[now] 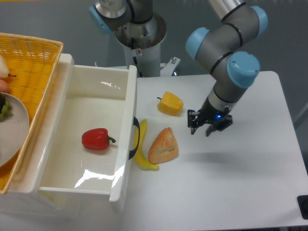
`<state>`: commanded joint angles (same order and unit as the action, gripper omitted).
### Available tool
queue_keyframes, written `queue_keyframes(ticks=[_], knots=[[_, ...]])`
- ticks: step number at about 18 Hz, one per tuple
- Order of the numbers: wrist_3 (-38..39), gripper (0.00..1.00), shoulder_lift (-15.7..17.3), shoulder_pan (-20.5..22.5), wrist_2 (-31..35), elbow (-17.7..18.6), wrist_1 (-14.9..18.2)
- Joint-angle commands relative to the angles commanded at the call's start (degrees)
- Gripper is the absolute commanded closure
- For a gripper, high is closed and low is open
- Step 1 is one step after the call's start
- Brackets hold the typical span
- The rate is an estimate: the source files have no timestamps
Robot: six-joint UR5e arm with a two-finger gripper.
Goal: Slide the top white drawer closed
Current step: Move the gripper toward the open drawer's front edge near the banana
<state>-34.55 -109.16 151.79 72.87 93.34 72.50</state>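
Nearest you, the white surface [231, 192] lies bare across its front and right side, giving wide room up to its front and right edges. At the front left, the drawer [91, 144] stands pulled far out, its front panel facing right, with the black handle [134, 138] curving off that panel. Inside the drawer lies a red pepper [97, 138], its stem close to the front panel.

Just right of the handle, a banana [142, 153] lies along the front panel, touching or nearly touching the handle. A bread piece [163, 146] sits against the banana's right side. So the strip right beside the drawer front is crowded.

Farther back, a yellow pepper [170, 103] rests alone, a little apart from the bread.

To the right of both, the claw [200, 130] hangs above the surface, pointing down, with a blue light glowing on it. Its fingers stand apart with nothing between them. It is near the bread and the yellow pepper but touches neither, and is well apart from the drawer.

At the far left, a yellow basket [33, 62] adjoins the drawer's left wall, holding a plate [13, 127]. The robot's base [139, 38] stands behind the surface.
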Motion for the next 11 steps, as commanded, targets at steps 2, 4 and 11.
queue_keyframes(ticks=[2, 4, 11], knots=[[1.9, 0.69, 0.3, -0.4, -2.4, 0.0, 0.5], [2.3, 0.72, 0.4, -0.5, -5.1, 0.0, 2.0], [2.3, 0.87, 0.4, -2.3, -10.7, -0.1, 4.8]])
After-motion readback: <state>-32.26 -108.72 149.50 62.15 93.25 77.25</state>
